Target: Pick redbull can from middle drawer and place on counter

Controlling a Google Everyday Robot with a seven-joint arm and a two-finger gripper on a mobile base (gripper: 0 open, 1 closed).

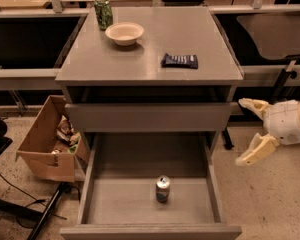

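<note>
The task is at its opening step, the approach to the can; nothing is grasped yet. The redbull can (163, 189) stands upright on the floor of the middle drawer (121, 204), which is pulled fully out. The can sits towards the front of the drawer and roughly midway between the side walls, touching neither. The gripper (240, 132) hangs out to the right of the cabinet, beyond the drawer's right wall and above the level of the drawer floor. Its two pale fingers (255, 151) are spread wide and point left towards the cabinet, with nothing between them. The next move, as I judge it, calls for bringing the gripper leftward over the right wall, then down so the spread fingers straddle the can's body before closing. The can is slim and tall and could tip if one finger meets it first, so a centred approach matters. The closed drawer front (147, 116) above is set back from the can, leaving room to come in from above. For the later placing, the counter surface (190, 34) has bare room on its right side. A green can (103, 12), a bowl (124, 33) and a dark packet (179, 60) already sit on it.
</note>
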